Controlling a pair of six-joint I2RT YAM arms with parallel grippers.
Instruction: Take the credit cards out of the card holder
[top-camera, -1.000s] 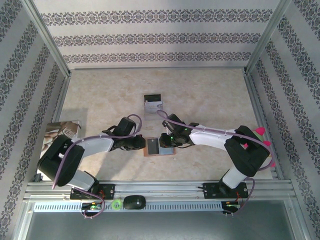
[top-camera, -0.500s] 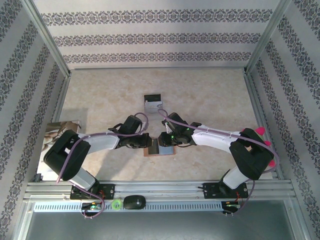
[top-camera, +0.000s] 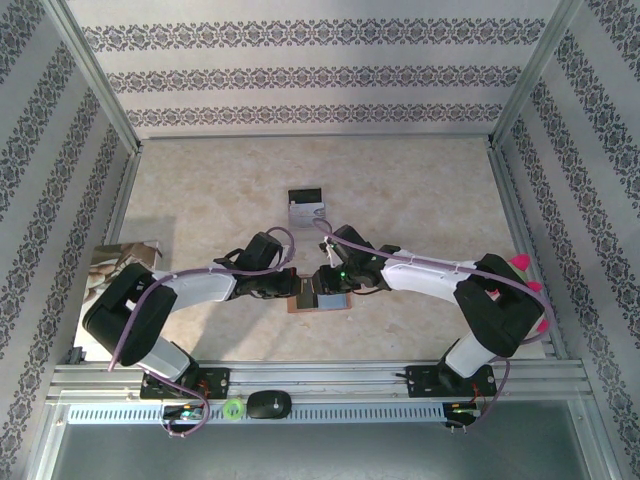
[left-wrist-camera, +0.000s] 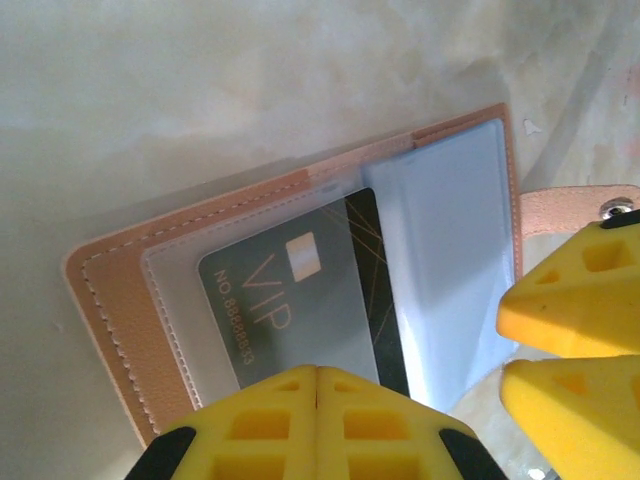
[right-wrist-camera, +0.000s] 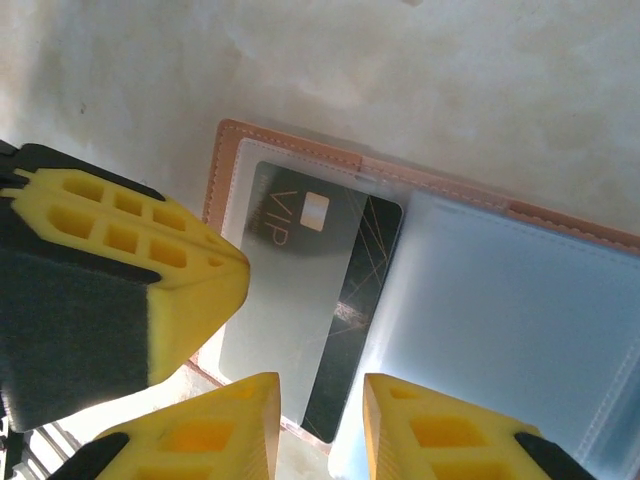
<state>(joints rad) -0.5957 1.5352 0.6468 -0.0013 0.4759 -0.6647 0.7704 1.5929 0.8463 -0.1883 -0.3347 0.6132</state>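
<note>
My left claw (left-wrist-camera: 315, 385) is shut, seemingly pinning the card holder (left-wrist-camera: 110, 300); right claw (right-wrist-camera: 318, 400) ajar astride the VIP card (right-wrist-camera: 300, 260), lower frame; next: pinch, slide out.

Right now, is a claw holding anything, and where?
Cannot tell: the left claw is shut at the edge of the card holder, maybe pinching it. The right claw is open, empty.

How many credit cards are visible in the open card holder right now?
1. A dark VIP card lies under the clear sleeve in one half of the card holder. The blue-grey sleeves on the other half may hide more.
</note>
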